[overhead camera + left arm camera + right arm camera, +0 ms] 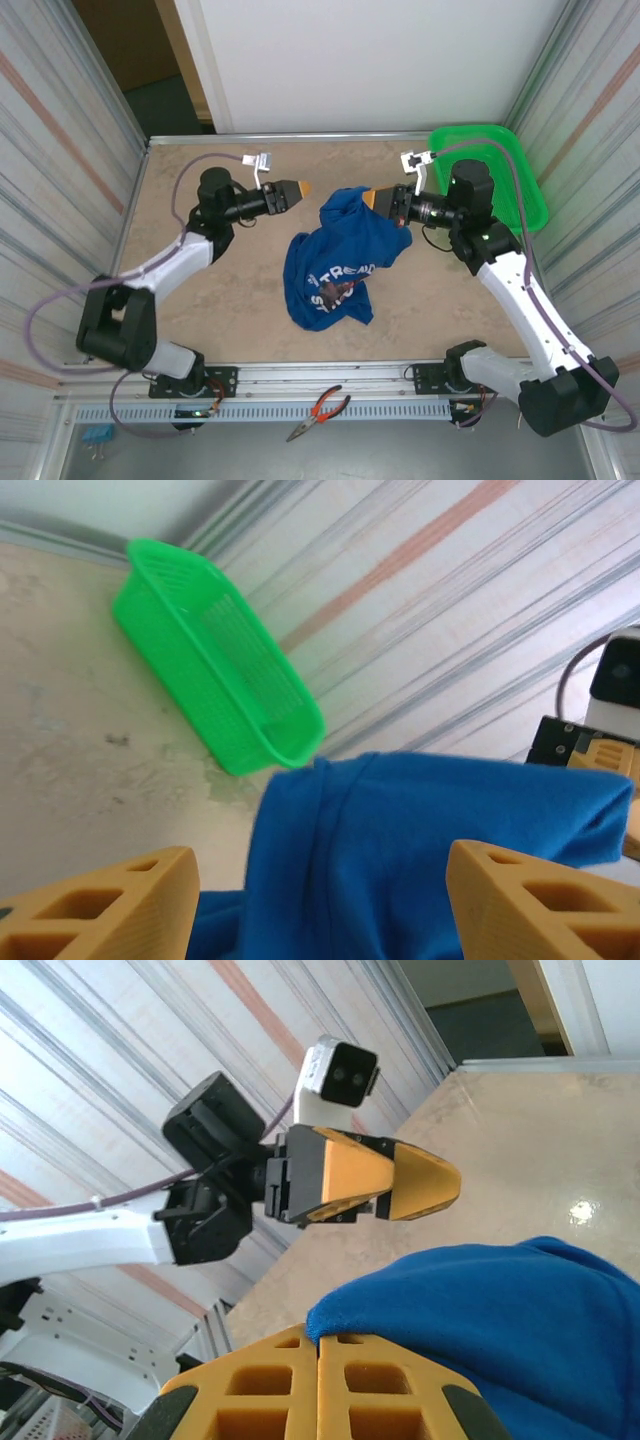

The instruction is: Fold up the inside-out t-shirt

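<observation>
Most of the inside-out t-shirt (335, 265) sits as a crumpled blue bundle at the middle of the table (220, 290), its lower part bunched on the surface with white print showing on the side toward my bases. Its upper end is drawn up and to the right because my right claw (372, 200) has it pinched. In the right wrist view my two orange fingers (270, 1380) are pressed flat together, with cloth bulging out beside them. I judge that this grip lifts one edge so the cloth can be spread or turned.

My left claw (303, 188) points at the same raised fold from the other side, just beside it and not touching, as far as I can tell. Its fingers (110, 905) stand well apart and hold nothing, with the blue cloth beyond them. That reads to me as lining up for a second hold opposite the first. Folding proper is not yet begun.

At the far right corner the green basket (520, 165) sits well apart from the shirt, and a pair of pliers (318, 410) lies on the near rail
</observation>
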You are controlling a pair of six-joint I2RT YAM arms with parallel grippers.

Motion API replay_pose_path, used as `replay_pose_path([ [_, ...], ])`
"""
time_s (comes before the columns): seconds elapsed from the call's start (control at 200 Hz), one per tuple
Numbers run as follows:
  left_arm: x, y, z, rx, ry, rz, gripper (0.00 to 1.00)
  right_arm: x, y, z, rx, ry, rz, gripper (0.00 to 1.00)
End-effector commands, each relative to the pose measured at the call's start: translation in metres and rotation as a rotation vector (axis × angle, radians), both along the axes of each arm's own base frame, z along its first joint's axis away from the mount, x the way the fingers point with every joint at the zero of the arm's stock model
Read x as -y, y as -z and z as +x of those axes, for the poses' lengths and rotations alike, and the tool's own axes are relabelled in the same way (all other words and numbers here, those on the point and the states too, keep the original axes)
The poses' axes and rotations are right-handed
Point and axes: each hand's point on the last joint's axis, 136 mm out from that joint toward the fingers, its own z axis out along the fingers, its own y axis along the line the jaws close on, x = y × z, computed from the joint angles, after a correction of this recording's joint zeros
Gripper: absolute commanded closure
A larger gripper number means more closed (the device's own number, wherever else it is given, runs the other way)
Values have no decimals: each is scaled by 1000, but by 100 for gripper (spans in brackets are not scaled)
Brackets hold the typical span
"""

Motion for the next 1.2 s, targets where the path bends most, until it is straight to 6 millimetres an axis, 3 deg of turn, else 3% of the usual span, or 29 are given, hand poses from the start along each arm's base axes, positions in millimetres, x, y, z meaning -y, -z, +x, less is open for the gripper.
replay_pose_path([
  [0.0,-6,-21,-22,169,-167,119,30,-1,-7,2,8,-3,20,100],
  [0.09,-1,-20,-41,226,-227,191,30,-2,-5,4,2,-1,22,100],
  [0.215,10,-16,-50,278,-242,261,29,-3,-2,6,-7,0,19,100],
  [0.501,48,-20,-56,372,-172,352,32,-4,1,8,-17,16,15,100],
  [0.706,59,-16,-51,375,-154,363,35,-5,2,7,-19,13,14,100],
  [0.797,66,-14,-49,372,-136,362,51,-5,2,7,-18,13,14,100],
  [0.867,71,-14,-48,374,-124,363,83,-5,2,7,-18,16,13,100],
  [0.917,73,-17,-48,381,-119,361,100,-4,3,9,-20,24,8,100],
  [1.042,72,-42,-53,417,-102,330,100,2,18,21,-49,80,-22,100],
  [1.197,68,-91,-67,438,-11,196,100,19,66,56,-169,215,-73,100],
])
